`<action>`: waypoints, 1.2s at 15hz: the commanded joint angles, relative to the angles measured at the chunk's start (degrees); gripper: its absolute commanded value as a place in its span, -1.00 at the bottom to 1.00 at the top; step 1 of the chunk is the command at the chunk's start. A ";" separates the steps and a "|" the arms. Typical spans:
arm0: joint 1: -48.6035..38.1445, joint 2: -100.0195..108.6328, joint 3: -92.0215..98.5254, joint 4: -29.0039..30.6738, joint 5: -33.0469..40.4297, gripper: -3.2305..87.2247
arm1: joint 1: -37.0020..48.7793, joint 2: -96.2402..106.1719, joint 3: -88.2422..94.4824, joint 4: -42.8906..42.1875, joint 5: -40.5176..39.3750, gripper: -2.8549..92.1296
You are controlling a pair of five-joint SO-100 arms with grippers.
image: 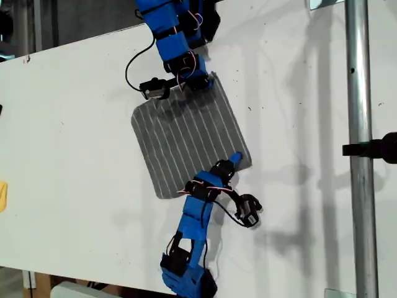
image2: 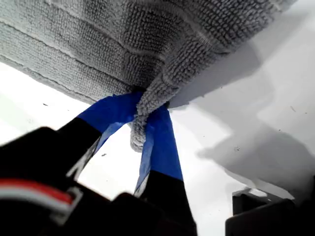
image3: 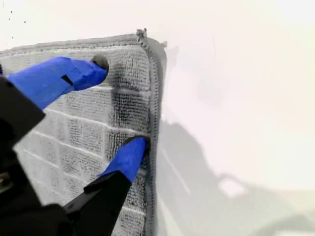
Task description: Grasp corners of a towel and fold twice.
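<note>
White table (image: 74, 124) carries the towel (image: 186, 146), lying flat near the middle of the exterior view, with one blue arm at its upper edge and another at its lower corner. Through the first wrist view, my first gripper (image2: 142, 125) is pinching a lifted corner (image2: 147, 105) of the cloth. Through the second wrist view, my second gripper (image3: 120, 105) stands wide apart, both fingertips (image3: 133, 152) pressing on the towel close to its edge.
</note>
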 commanded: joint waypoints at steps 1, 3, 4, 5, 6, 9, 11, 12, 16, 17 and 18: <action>1.49 -2.90 -1.14 3.69 -6.15 -0.34 | 0.09 0.88 -2.29 -0.44 -0.35 -0.94; 2.37 -3.16 -0.26 7.91 -9.67 -0.32 | -0.35 1.05 -3.60 -0.62 -0.26 -0.94; 3.08 -2.46 1.05 9.32 -11.16 -0.31 | -0.53 1.49 -4.39 -0.62 -0.18 -0.94; 3.78 -1.76 2.29 9.58 -12.30 -0.31 | -0.88 2.11 -5.01 -0.97 0.00 -0.94; 4.57 -1.05 2.81 9.58 -12.92 -0.30 | -1.14 2.72 -5.10 -1.85 0.09 -0.94; 6.24 5.89 8.96 8.35 -14.24 -0.34 | -1.67 2.02 -5.80 -5.10 0.18 -0.94; 6.42 12.92 18.02 4.57 -14.68 -0.35 | -2.11 -0.09 -6.86 -7.82 0.09 -0.94; 6.06 16.52 24.43 0.97 -15.12 -0.35 | -2.29 -1.85 -7.91 -9.14 -0.18 -0.94; 5.80 19.34 24.35 2.37 -14.50 -0.36 | -2.72 -8.00 -11.16 -11.60 -0.53 -0.94; 6.15 19.95 20.65 5.36 -14.15 -0.35 | -2.72 -8.00 -11.34 -11.51 -0.53 -0.94; 6.94 19.95 15.38 10.20 -13.89 -0.34 | -2.72 -8.00 -11.60 -11.51 -0.53 -0.94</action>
